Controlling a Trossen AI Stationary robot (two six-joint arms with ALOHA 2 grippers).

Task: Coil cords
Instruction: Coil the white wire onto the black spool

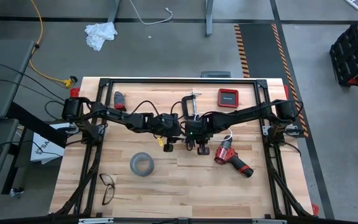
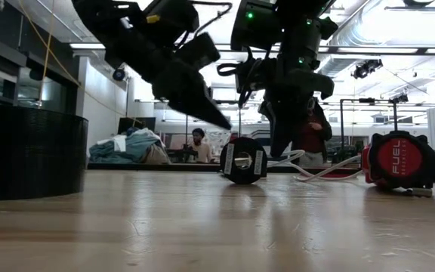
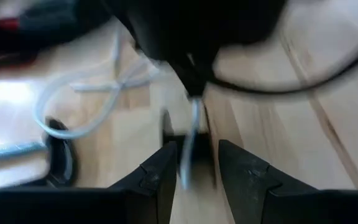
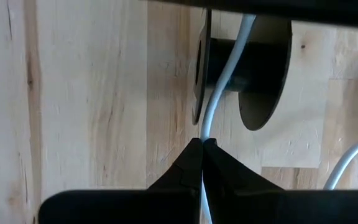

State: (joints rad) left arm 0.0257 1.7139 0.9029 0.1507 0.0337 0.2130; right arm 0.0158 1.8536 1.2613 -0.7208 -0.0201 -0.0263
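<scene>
A small black spool (image 2: pixel 242 160) with two round discs (image 4: pixel 263 74) stands on the discs' rims at the table's middle. A thin white cable (image 4: pixel 219 81) runs off it, and its loose loops (image 2: pixel 316 168) lie toward the red drill. My right gripper (image 4: pixel 202 144) is shut on the cable right beside the spool. My left gripper (image 3: pixel 194 171) is open just left of it, slanting down toward the spool (image 2: pixel 217 117). A stretch of the cable (image 3: pixel 190 146) stands between its two fingers; this view is blurred, so I cannot tell whether they touch it. My right gripper pinches the white cable (image 4: pixel 207 127) between its two fingertips, a short way from where it leaves the spool's core. The fingers come from above, pointing down. The cable runs on back between them (image 4: pixel 202 208). The spool stays on the table.
A red drill (image 1: pixel 232 158) lies right of the grippers and also shows in the low view (image 2: pixel 399 160). A grey tape roll (image 1: pixel 142 163) and glasses (image 1: pixel 107 186) lie near left. A metal clamp (image 1: pixel 194 102) and a red box (image 1: pixel 227 96) are at the far side.
</scene>
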